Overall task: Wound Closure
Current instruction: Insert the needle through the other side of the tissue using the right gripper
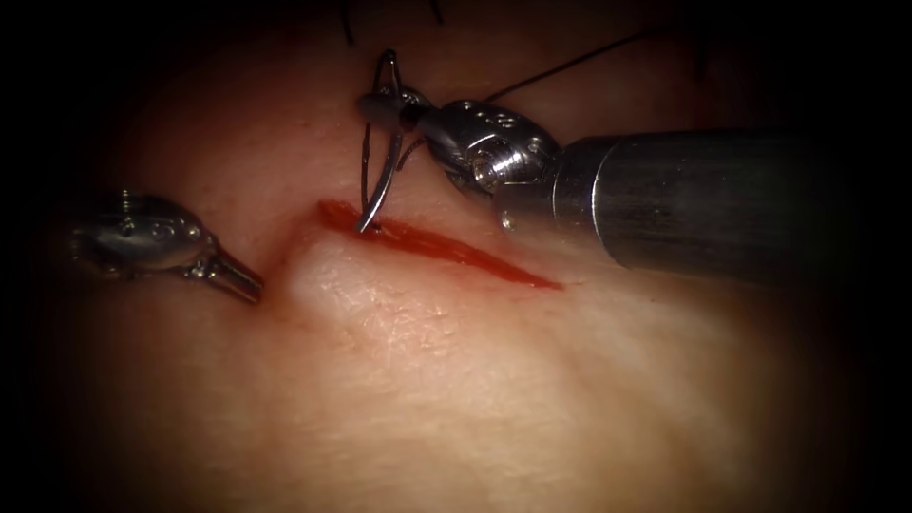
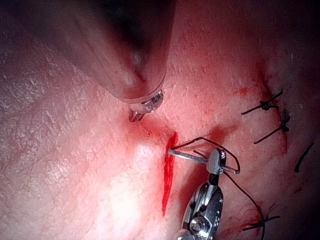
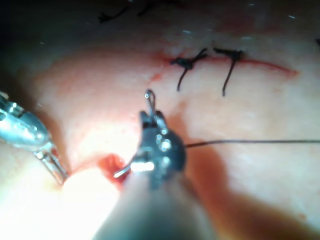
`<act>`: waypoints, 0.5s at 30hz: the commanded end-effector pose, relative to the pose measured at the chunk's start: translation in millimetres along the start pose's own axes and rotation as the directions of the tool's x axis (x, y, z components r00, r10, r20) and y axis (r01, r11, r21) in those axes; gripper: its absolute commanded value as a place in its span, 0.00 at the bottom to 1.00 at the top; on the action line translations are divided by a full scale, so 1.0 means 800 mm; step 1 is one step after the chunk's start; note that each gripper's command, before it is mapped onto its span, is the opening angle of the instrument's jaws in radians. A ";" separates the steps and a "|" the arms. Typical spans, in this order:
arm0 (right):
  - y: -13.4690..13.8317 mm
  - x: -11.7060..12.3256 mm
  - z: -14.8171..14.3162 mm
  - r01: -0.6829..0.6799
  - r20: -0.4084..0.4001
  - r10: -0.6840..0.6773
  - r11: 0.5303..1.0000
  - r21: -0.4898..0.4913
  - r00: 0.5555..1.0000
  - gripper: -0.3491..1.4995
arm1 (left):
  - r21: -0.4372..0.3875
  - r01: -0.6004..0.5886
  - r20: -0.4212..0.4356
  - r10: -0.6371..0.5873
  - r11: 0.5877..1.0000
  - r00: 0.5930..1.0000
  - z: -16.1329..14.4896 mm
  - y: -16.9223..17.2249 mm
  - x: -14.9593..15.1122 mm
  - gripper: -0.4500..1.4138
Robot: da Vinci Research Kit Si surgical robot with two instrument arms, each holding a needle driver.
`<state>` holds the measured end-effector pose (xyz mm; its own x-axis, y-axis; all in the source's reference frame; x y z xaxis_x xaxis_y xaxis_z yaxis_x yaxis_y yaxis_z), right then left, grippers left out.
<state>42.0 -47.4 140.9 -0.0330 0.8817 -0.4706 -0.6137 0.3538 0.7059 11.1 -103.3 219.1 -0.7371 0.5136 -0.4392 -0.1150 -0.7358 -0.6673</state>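
A slab of pale pink tissue point(image 1: 456, 380) filled the endoscope view, its surface finely creased and glossy under strong light, fading to darkness at the edges. A short cut point(image 1: 446, 249), lined with red fluid point(image 1: 494, 266), ran slantwise across the middle.

The right arm's tool point(image 1: 380, 106) reached in from the right on a thick grey shaft. Its jaws were clamped on the curved needle point(image 1: 380, 180), gripping it near the tail end of the curve. The needle arced down from the jaws, and its tip touched the tissue at the left end of the cut; whether it had gone in could not be told. Dark thread point(image 1: 570, 65) looped from the needle's tail down toward the cut, and a further length ran up and to the right from behind the tool.

The left arm's tool point(image 1: 245, 281) sat to the left of the cut, jaws closed together with nothing visibly between them, the tip pressed against the tissue so that the skin bulged beside it.

In the right wrist view, two finished stitches point(image 3: 187, 63) with cut ends of thread crossed a closed stretch of wound farther along.
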 end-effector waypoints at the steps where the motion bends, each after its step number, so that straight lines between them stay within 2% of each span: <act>1: -0.0002 -0.0004 0.0009 -0.012 0.003 0.012 1.000 0.003 1.000 0.00 | -0.001 0.001 0.000 -0.001 1.000 1.000 0.0013 0.0003 -0.0003 0.31; 15: -0.0005 -0.0022 0.0012 -0.066 0.057 0.068 0.997 -0.047 0.996 0.00 | -0.005 0.002 -0.022 -0.002 1.000 1.000 0.0007 0.0011 -0.0014 0.31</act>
<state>42.3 -48.9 141.5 -0.0343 0.9240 -0.3809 -0.6485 0.2694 0.7119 12.0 -104.1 218.7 -0.7227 0.5232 -0.4517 -0.1139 -0.7348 -0.6687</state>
